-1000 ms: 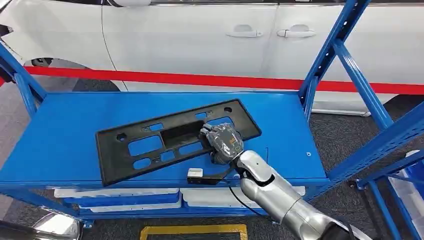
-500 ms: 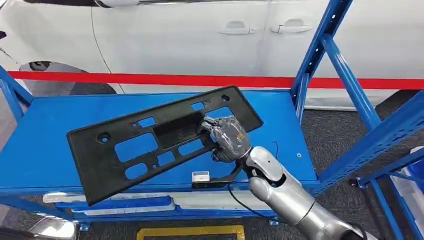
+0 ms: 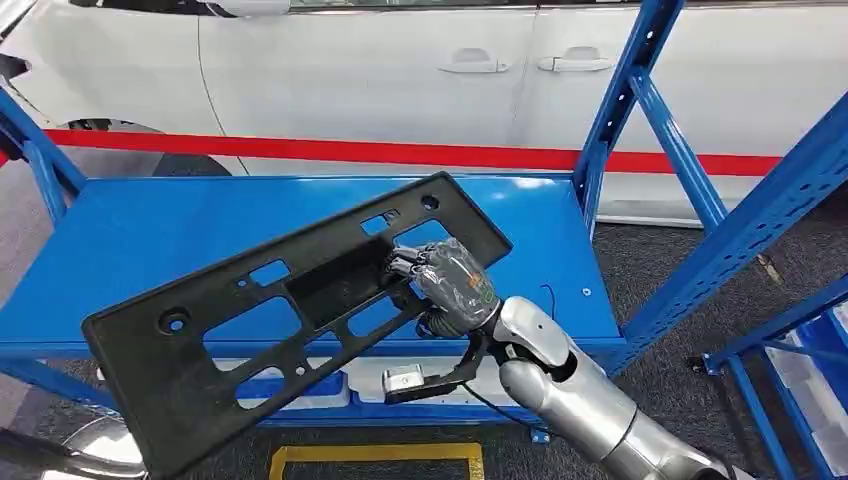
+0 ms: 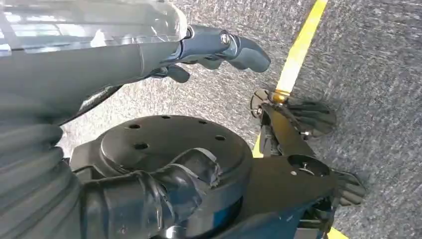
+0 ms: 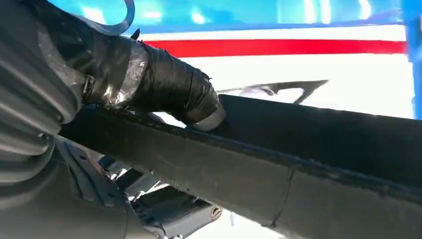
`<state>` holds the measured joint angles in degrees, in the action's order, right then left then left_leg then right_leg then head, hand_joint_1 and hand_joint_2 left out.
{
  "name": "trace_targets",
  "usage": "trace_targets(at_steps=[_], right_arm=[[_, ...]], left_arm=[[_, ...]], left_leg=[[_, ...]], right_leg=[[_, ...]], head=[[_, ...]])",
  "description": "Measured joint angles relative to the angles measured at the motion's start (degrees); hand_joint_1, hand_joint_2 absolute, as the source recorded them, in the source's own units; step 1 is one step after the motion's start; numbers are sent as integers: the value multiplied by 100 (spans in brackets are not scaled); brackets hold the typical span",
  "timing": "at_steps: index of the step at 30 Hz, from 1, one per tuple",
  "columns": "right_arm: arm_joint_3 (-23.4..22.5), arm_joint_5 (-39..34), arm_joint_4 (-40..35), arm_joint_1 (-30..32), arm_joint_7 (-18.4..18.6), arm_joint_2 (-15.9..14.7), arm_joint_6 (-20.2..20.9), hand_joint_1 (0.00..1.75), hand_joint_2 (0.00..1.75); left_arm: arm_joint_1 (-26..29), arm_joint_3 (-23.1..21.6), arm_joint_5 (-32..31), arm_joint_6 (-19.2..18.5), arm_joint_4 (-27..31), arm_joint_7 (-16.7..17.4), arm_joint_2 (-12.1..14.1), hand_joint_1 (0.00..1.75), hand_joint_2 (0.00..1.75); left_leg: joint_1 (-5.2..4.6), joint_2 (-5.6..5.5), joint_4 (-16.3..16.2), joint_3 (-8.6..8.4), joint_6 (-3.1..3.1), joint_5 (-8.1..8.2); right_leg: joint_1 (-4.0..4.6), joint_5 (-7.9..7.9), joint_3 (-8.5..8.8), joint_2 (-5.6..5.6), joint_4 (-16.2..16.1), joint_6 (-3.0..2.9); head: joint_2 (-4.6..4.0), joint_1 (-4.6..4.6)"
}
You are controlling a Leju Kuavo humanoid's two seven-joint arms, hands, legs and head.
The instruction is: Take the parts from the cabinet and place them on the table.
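Above the blue shelf [image 3: 120,250], the right robot hand [image 3: 448,285] grips the tilted black panel [image 3: 270,310] toward its right end.

Matt black plastic panel [image 3: 290,300], finely grained. Glossy blue painted metal shelf [image 3: 130,250]. Smooth silver metal arm [image 3: 575,400]. Rough grey carpet floor [image 4: 368,64].

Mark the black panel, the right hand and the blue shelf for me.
black panel [image 3: 190,345]: head view, on its solid face near the lower end.
right hand [image 3: 450,285]: head view, on the back of the hand.
blue shelf [image 3: 150,235]: head view, on its bare top surface.
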<state>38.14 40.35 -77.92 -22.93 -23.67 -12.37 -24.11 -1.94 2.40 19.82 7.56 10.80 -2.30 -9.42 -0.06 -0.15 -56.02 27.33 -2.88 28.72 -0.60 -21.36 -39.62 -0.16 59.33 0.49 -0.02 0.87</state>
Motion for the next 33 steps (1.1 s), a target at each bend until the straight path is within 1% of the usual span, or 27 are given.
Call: trace_targets(at_steps=[2,3,4,5,7,8,9,10,11,13,14,15,16,18,19,20,21,23,24,25,26,27,29,30,31,32,33], right_arm=[[61,-26,-118,3,-48,-30,46,175,175],[91,-24,-170,13,-63,-67,50,175,175],[125,-28,-216,26,-72,-85,55,175,175],[160,-33,-258,38,-79,-103,55,175,175],[223,-39,-327,43,-92,-120,70,175,175],[236,-46,-350,40,-96,-133,85,175,175],[251,-65,-380,33,-96,-146,103,175,175],[264,-81,-411,16,-96,-164,122,175,175],[275,-91,-439,30,-98,-170,127,175,175],[306,-103,-439,13,-103,-192,138,175,175],[321,-103,-450,15,-103,-192,140,175,175],[330,-109,-450,-4,-103,-192,144,175,175],[350,-133,-459,-15,-105,-194,155,175,175],[354,-181,-474,-22,-122,-201,168,175,175],[354,-203,-474,-23,-129,-210,186,175,175],[356,-227,-474,-31,-137,-212,209,175,175],[356,-245,-474,-38,-149,-214,229,175,175],[358,-266,-474,-50,-164,-214,249,175,175],[358,-275,-474,-67,-164,-214,251,175,175],[358,-284,-476,-95,-166,-214,253,175,175],[347,-308,-485,-127,-166,-227,253,175,175],[350,-326,-483,-141,-168,-238,258,175,175],[352,-378,-483,-155,-185,-238,258,175,175],[352,-410,-474,-156,-196,-240,258,175,175],[352,-428,-459,-149,-197,-256,260,175,175],[347,-450,-457,-150,-197,-269,258,175,175],[343,-470,-448,-151,-199,-290,258,175,175]], left_arm=[[-5,0,-9,-2,0,-11,-4,0,175],[-4,0,-15,-9,0,-13,-4,0,175],[1,0,-17,-9,0,-15,-4,0,175],[5,0,-20,-9,0,-22,-4,0,175],[5,0,-22,-7,0,-31,-4,0,175],[-2,0,-24,-7,0,-33,-4,0,175],[-8,0,-24,2,0,-39,-9,0,175],[-19,0,-22,7,2,-44,-22,0,175],[-34,0,-22,13,2,-48,-20,0,175],[-10,0,-24,22,2,-50,-22,0,175],[12,0,-24,22,0,-50,-18,0,175],[10,0,-24,33,0,-52,-9,0,175],[-3,2,-20,48,0,-59,-20,0,175],[-15,2,-11,59,0,-70,4,0,175],[-14,2,-11,63,0,-81,9,0,175],[-14,2,-11,63,0,-85,11,0,175],[-15,2,-11,63,0,-90,13,0,175],[-21,2,-4,63,0,-90,18,0,175],[-23,2,-2,63,0,-90,17,0,175],[-33,2,0,61,0,-90,11,0,175],[-45,2,2,59,0,-88,18,0,175],[-48,2,4,52,0,-85,4,0,175],[-21,2,4,52,0,-79,-11,0,175],[-7,2,4,50,0,-72,-18,0,175],[-23,2,2,52,0,-72,-31,0,175],[-43,4,2,52,0,-72,-31,0,175],[-62,4,2,52,0,-70,-37,0,175]], left_leg=[[11,-26,27,164,-77,-149],[11,-40,13,263,-67,-218],[10,-70,-4,360,-63,-279],[11,-106,-35,464,-51,-336],[13,-177,-111,655,-24,-420],[14,-241,-161,752,-2,-462],[18,-300,-214,828,21,-497],[4,-349,-266,919,59,-527],[4,-388,-285,926,91,-566],[21,-509,-254,950,169,-671],[-14,-589,-223,991,220,-728],[15,-530,-279,1036,225,-683],[-8,-281,-492,1154,248,-335],[29,-109,-1199,1326,320,309],[42,-86,-1620,1404,359,516],[53,-82,-1918,1435,384,540],[70,-77,-2032,1386,409,407],[101,-14,-1628,977,444,-22],[117,95,-1141,597,458,-133],[114,353,-661,242,466,37],[32,379,-259,23,406,181],[31,359,-257,96,299,191],[7,246,-256,180,201,125],[37,184,-189,216,99,27],[32,148,-197,259,48,-43],[29,110,-202,340,-11,-108],[13,53,-208,430,-41,-181]], right_leg=[[-18,-703,-127,6,468,56],[-25,-1048,-215,4,923,80],[-28,-1218,-283,5,1333,97],[-28,-1196,-283,5,1591,109],[-30,-865,0,12,1442,111],[-30,-689,342,47,1027,90],[-32,-660,734,192,514,60],[-21,-896,1043,455,25,-8],[-30,-902,1062,461,-42,-15],[10,-863,1039,333,-37,-50],[-9,-809,1006,249,-63,-104],[-78,-724,956,144,-105,-165],[-64,-652,869,80,-118,-243],[-55,-557,753,-69,-115,-261],[-52,-505,685,-151,-106,-253],[-53,-459,606,-231,-86,-242],[-55,-420,521,-314,-64,-225],[-65,-348,369,-464,-2,-181],[-70,-322,306,-533,40,-143],[-49,-304,275,-578,78,-114],[-38,-282,245,-640,124,-79],[-18,-232,251,-707,114,-33],[-49,-150,253,-819,80,24],[-85,-174,227,-759,93,97],[-99,-430,189,-423,217,130],[-96,-783,113,-208,479,122],[-80,-1138,22,-85,874,114]], head=[[0,2],[0,2],[0,2],[0,2],[0,2],[0,2],[0,2],[0,2],[2,-9],[2,7],[0,11],[0,11],[0,-17],[0,-13],[0,-17],[0,-15],[0,-18],[0,-15],[0,-18],[2,-22],[0,-9],[0,-11],[0,-9],[0,-8],[0,-4],[0,-2],[0,-7]])
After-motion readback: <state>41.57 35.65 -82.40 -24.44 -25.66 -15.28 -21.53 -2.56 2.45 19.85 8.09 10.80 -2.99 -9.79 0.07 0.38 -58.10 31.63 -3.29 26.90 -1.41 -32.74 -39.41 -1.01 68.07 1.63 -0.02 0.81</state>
